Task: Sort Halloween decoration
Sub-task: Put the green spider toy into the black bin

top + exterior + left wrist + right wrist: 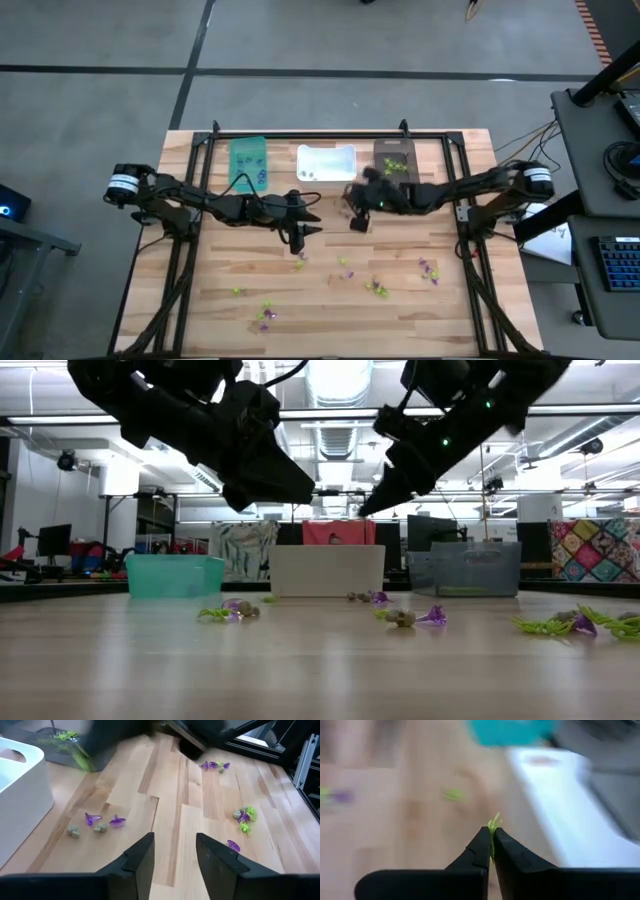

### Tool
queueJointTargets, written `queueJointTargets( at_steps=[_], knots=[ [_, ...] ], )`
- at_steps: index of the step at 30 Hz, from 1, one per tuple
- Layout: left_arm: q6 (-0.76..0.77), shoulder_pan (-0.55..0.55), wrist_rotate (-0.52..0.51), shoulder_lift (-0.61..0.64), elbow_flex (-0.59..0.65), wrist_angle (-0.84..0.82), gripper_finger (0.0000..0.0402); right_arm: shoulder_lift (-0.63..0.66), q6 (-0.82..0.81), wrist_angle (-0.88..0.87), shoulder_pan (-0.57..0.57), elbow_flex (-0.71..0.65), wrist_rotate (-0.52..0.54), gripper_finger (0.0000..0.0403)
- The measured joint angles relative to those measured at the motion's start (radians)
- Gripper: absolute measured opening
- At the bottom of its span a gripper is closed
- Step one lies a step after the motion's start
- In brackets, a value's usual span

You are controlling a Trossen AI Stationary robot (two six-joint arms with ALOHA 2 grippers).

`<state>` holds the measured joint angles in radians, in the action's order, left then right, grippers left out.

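Because the lime-green trinket looks featherlight, thin and springy, my right gripper pinches it at its stem while my left gripper hangs parted, empty.

Butcher-block wooden table top sits in a black metal frame. Three rectangular plastic bins line the far edge: teal bin left, white bin centre, dark brown bin right. Grey concrete floor surrounds the table. Right side: dark desk with a black keyboard and loose cables. Low view shows a colourful patchwork quilt far right and a black monitor far left.
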<state>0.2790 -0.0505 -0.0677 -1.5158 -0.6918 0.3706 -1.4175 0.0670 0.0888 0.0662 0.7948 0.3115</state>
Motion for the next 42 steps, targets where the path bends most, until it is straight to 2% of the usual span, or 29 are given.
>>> queueJointTargets(
  at_steps=[4,11,15,19,23,27,34,42],
  knots=[
    [0.000,0.000,0.000,0.000,0.000,0.005,0.0128,0.086,-0.097,-0.279,0.091,0.068,0.129,0.0009],
    [-0.001,0.000,0.000,0.001,0.000,0.012,0.0127,0.125,-0.272,-0.655,0.348,0.181,0.125,0.0009],
    [-0.001,0.000,0.000,0.001,0.000,0.011,0.0127,0.096,-0.387,-0.764,0.481,0.202,0.084,0.0009],
    [-0.001,0.000,0.000,0.001,0.000,0.011,0.0127,0.044,-0.398,-0.756,0.557,0.193,-0.044,0.0009],
    [-0.001,0.000,0.000,0.001,0.000,0.011,0.0127,0.000,-0.371,-0.729,0.569,0.193,-0.063,0.0017],
    [-0.001,0.000,0.000,0.001,0.000,0.011,0.0127,-0.016,-0.358,-0.683,0.567,0.196,-0.110,0.0043],
    [-0.003,0.000,-0.001,0.000,0.000,-0.002,0.0127,-0.010,-0.357,-0.660,0.567,0.197,-0.106,0.0099],
    [-0.031,0.000,-0.032,-0.001,0.000,-0.183,0.0127,0.037,-0.368,-0.660,0.487,0.197,-0.111,0.0127]
  ],
)
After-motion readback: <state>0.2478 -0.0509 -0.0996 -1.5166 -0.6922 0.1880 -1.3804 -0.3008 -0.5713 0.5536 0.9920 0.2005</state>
